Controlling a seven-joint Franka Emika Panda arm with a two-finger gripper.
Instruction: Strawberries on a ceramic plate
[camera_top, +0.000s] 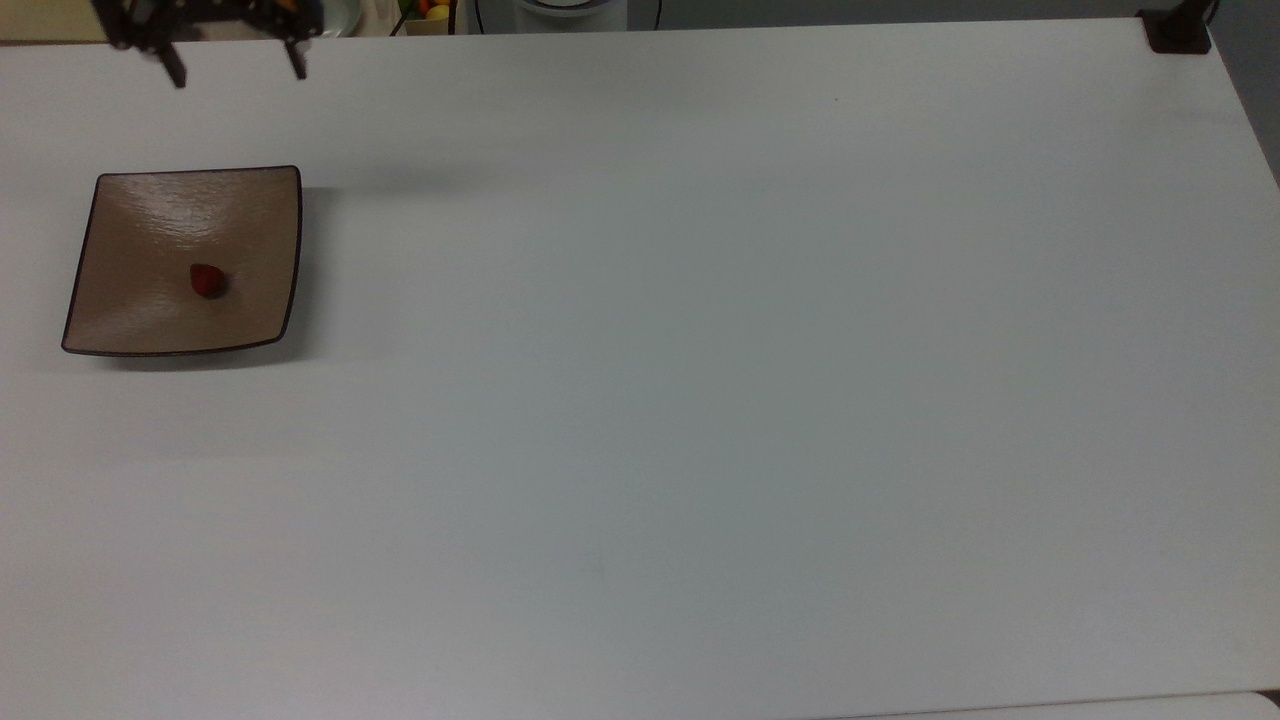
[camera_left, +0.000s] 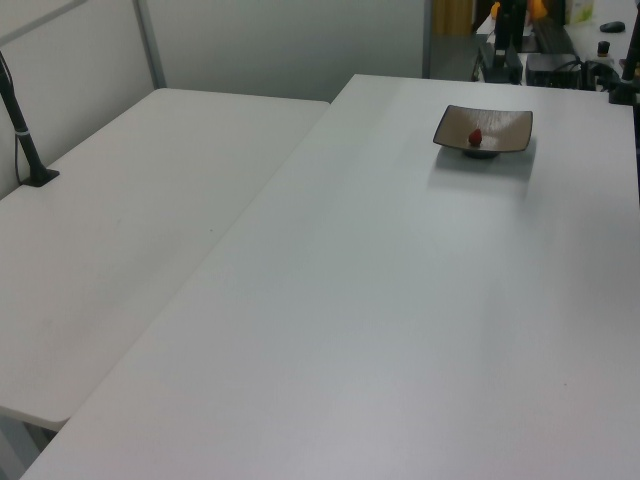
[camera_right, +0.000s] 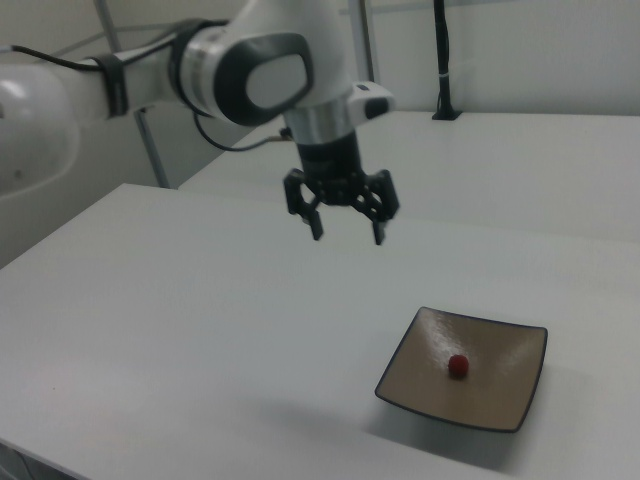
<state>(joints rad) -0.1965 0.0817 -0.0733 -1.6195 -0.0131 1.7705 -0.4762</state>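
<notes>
A small dark-red strawberry (camera_top: 207, 281) lies near the middle of the square tan-brown ceramic plate (camera_top: 130, 310), at the top view's left. The berry (camera_right: 458, 365) and the plate (camera_right: 500, 395) also sit at the right view's lower right, and far back in the left view rest the strawberry (camera_left: 475, 137) and plate (camera_left: 505, 133). My gripper (camera_right: 348, 229) hangs open and empty well above the table, up and to the left of the plate in the right view. At the top view's upper left edge its fingertips (camera_top: 236, 65) stand spread apart, beyond the plate's far side.
The plate rests on a wide white table (camera_top: 700, 400). A second white table (camera_left: 130, 220) adjoins it at the left view's left, with a black post (camera_left: 25, 140) on it. A black mount (camera_top: 1178, 30) sits at the top view's far right corner. Clutter (camera_top: 435, 12) lies beyond the far edge.
</notes>
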